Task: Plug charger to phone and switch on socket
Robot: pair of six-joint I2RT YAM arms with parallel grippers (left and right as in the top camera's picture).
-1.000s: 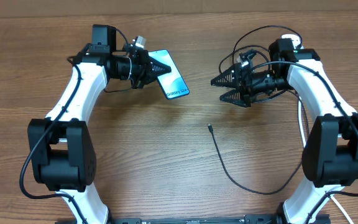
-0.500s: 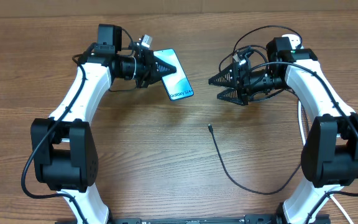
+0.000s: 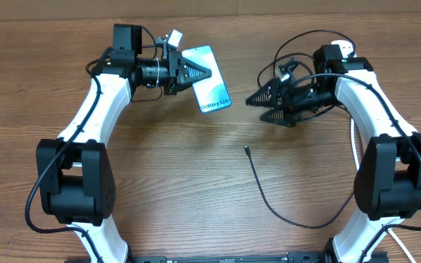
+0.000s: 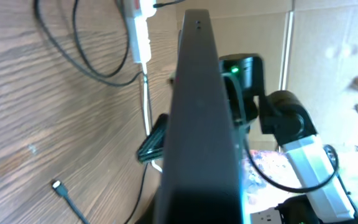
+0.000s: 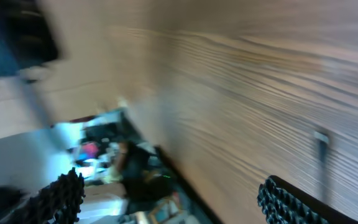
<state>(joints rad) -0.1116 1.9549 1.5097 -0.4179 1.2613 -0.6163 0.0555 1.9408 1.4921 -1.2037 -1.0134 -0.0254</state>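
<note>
1. Phone (image 3: 212, 79): blue-teal screen up, lying at a slant, gripped by one long side; the left wrist view shows it edge-on (image 4: 201, 124) and raised off the worktop (image 3: 196, 183).
2. Left tool (image 3: 196, 73): closed tight on the phone's left long side.
3. Right tool (image 3: 255, 107): well right of the phone, jaws spread wide, nothing between them.
4. Charger (image 3: 269, 196): thin black cable on the worktop; small connector tip (image 3: 247, 150) lies nearer the robot than the phone and a little to its right, apart from both tools; the cable curves away toward the right arm's base.
5. Socket (image 4: 140, 31): white strip, far right of the phone, beyond the right arm, mostly hidden from overhead.
</note>
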